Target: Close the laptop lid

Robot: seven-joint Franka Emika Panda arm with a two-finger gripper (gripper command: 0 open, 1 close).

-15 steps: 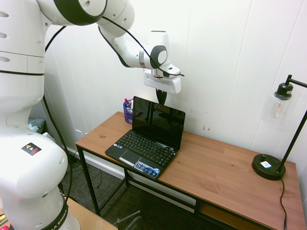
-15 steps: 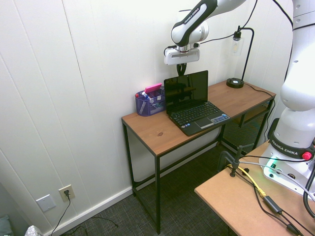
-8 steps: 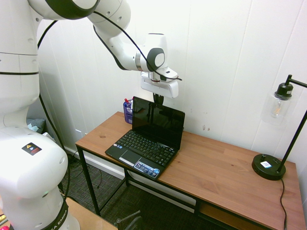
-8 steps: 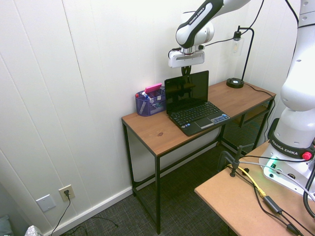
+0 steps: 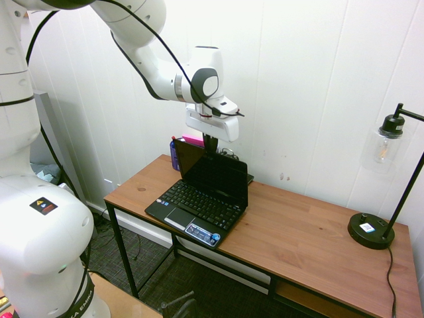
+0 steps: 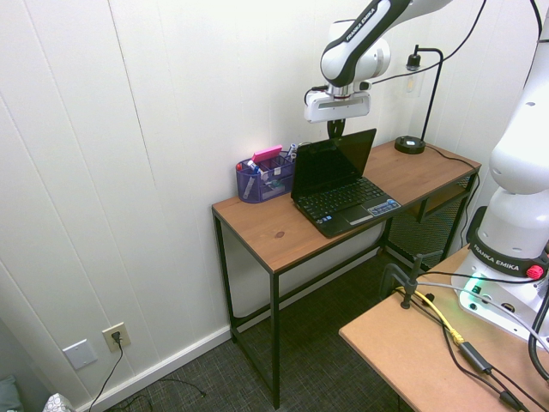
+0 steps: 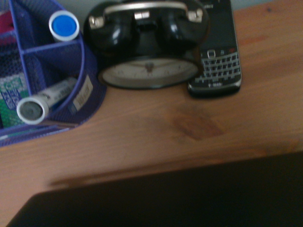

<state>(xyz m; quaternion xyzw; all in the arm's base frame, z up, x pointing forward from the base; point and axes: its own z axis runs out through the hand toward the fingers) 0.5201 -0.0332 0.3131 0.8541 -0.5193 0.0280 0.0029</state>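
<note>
A small black netbook stands open on the wooden desk (image 5: 311, 238), keyboard (image 5: 199, 202) toward the front edge. The laptop lid (image 5: 212, 177) (image 6: 332, 161) stands near upright. My gripper (image 5: 210, 144) (image 6: 335, 130) hangs shut just behind the lid's top edge, fingertips against its back near the middle. In the wrist view the lid's dark back (image 7: 189, 196) fills the lower part of the picture.
Behind the laptop lie a black alarm clock (image 7: 149, 47), a black keypad phone (image 7: 215, 56) and a blue mesh pen holder (image 7: 42, 75) (image 6: 262, 176). A black desk lamp (image 5: 377, 199) stands at the desk's far end. The wall runs close behind the desk.
The gripper has moved toward the desk's front and slightly down, pushing the lid from a backward tilt to near upright. The clock behind the laptop now shows.
</note>
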